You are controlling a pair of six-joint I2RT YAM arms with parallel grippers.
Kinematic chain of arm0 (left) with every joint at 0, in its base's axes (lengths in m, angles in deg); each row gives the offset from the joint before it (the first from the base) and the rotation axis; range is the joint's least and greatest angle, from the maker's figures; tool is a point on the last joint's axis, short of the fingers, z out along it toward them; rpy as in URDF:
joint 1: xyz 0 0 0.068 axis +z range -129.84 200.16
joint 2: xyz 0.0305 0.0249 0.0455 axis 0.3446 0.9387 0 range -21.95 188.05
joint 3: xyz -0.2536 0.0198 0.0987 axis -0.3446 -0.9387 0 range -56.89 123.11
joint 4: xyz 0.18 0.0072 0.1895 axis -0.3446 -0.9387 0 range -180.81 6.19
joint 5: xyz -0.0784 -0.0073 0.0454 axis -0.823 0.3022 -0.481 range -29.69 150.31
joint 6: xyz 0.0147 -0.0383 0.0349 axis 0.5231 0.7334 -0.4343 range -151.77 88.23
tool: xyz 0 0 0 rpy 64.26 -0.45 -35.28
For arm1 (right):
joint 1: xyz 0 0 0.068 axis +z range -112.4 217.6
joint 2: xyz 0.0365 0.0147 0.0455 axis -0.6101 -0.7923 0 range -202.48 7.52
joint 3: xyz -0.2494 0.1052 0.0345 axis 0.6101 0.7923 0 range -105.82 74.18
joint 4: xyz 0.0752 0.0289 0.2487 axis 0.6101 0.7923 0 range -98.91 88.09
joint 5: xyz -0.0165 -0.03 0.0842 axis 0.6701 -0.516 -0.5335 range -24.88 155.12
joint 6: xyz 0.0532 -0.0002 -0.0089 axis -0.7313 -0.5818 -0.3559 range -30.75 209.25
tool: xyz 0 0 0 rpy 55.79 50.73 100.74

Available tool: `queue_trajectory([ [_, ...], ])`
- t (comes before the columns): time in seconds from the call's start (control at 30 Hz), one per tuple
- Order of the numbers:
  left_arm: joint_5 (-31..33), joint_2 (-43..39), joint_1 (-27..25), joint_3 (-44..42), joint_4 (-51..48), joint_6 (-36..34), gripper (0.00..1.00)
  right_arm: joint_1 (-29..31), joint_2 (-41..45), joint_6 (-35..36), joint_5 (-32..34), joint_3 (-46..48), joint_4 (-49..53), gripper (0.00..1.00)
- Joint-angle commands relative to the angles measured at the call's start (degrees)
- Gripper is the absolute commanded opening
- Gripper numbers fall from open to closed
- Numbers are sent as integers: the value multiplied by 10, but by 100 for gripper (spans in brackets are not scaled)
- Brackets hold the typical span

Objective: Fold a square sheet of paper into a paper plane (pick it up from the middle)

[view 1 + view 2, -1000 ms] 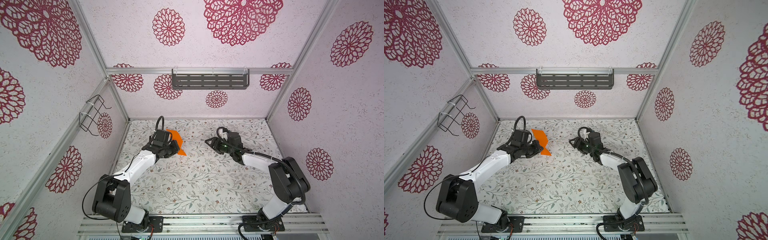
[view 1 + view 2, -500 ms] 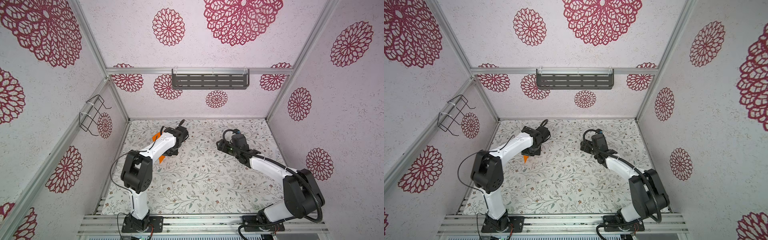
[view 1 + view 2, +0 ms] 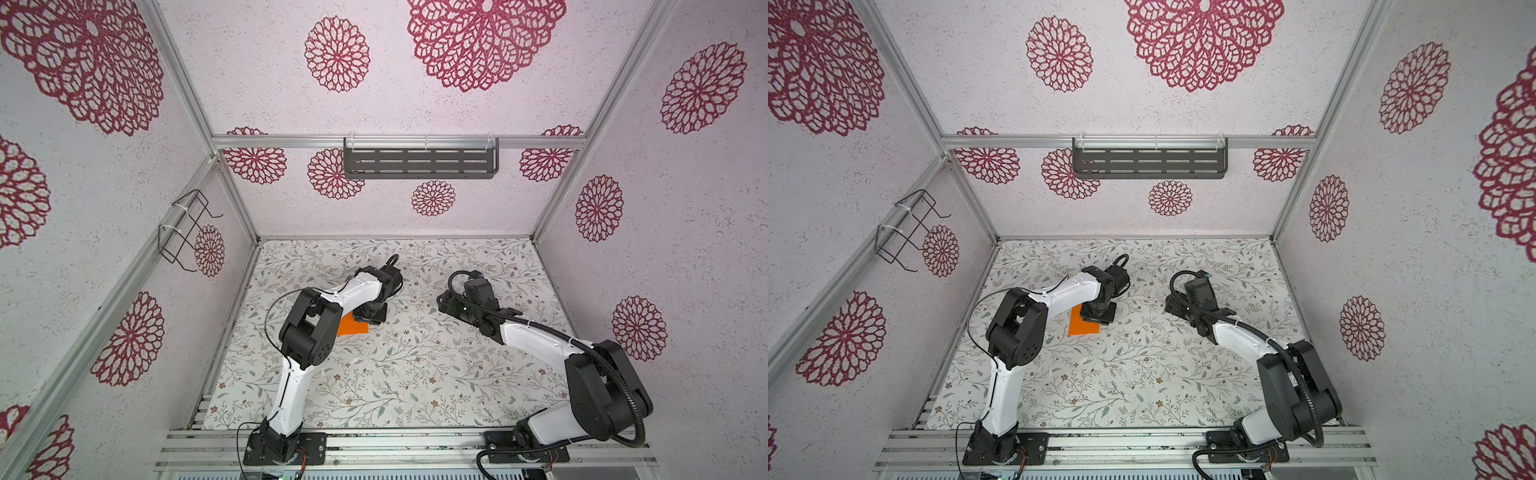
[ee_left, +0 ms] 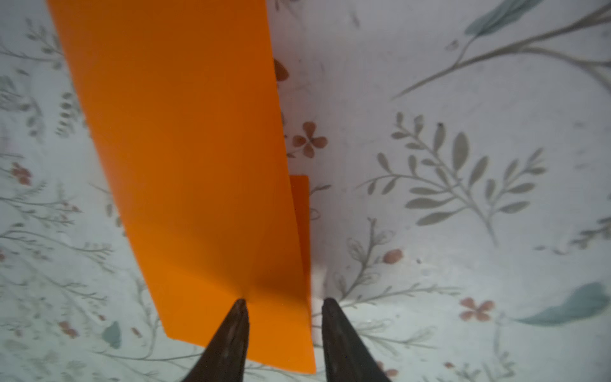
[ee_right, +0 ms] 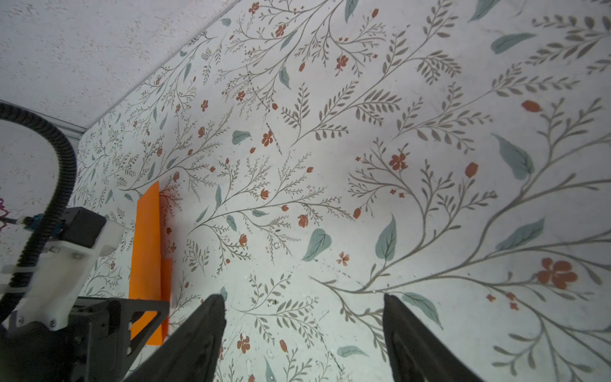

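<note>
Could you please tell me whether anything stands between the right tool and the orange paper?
Yes: the left tool sits over the edge of the paper nearest the right tool, so it blocks a straight approach there. Otherwise only the table lies between them.

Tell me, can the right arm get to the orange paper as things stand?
Probably yes. The right gripper is open, with only table and the left gripper between it and the orange paper. But the left gripper stands over one end, so only the rest is free.
</note>
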Motion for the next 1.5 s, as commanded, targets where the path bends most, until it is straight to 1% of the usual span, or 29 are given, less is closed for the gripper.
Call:
queue_trajectory([
  [0.0,-87,-52,17,-18,65,3,54,-1,-6,-10,-20,-13,-22,77],
  [0.03,-110,-72,26,-35,88,6,61,1,-16,-5,-30,-21,-23,75],
  [0.1,-145,-113,46,-68,126,14,69,9,-34,6,-47,-36,-24,73],
  [0.13,-163,-153,59,-89,144,19,72,19,-44,12,-51,-46,-25,71],
  [0.23,-196,-225,102,-151,191,37,79,59,-89,31,-70,-95,-20,70],
  [0.33,-198,-297,155,-222,229,57,84,111,-154,42,-105,-160,-18,65],
  [0.43,-187,-364,211,-296,265,81,89,154,-225,45,-148,-231,-21,55],
  [0.47,-185,-381,226,-315,275,87,91,164,-243,44,-157,-250,-23,53],
  [0.53,-180,-419,256,-356,295,100,99,182,-287,43,-179,-294,-27,49],
  [0.6,-179,-443,274,-383,306,105,97,194,-321,43,-194,-330,-23,47],
  [0.73,-179,-465,287,-404,311,106,97,202,-379,37,-216,-386,-15,43],
  [0.9,-186,-462,289,-405,311,105,97,201,-428,34,-207,-422,22,43],
  [1.07,-203,-454,289,-404,316,105,98,196,-434,48,-195,-409,72,44],
  [1.13,-213,-449,289,-405,321,106,97,186,-422,63,-194,-379,85,45],
  [1.23,-240,-441,288,-410,333,109,97,162,-381,114,-196,-307,99,45],
  [1.37,-302,-425,281,-423,364,122,97,122,-318,207,-226,-209,105,45],
  [1.4,-318,-419,276,-427,373,127,98,114,-307,215,-239,-192,101,45],
  [1.47,-343,-408,260,-434,387,140,97,96,-298,207,-266,-170,78,45],
])
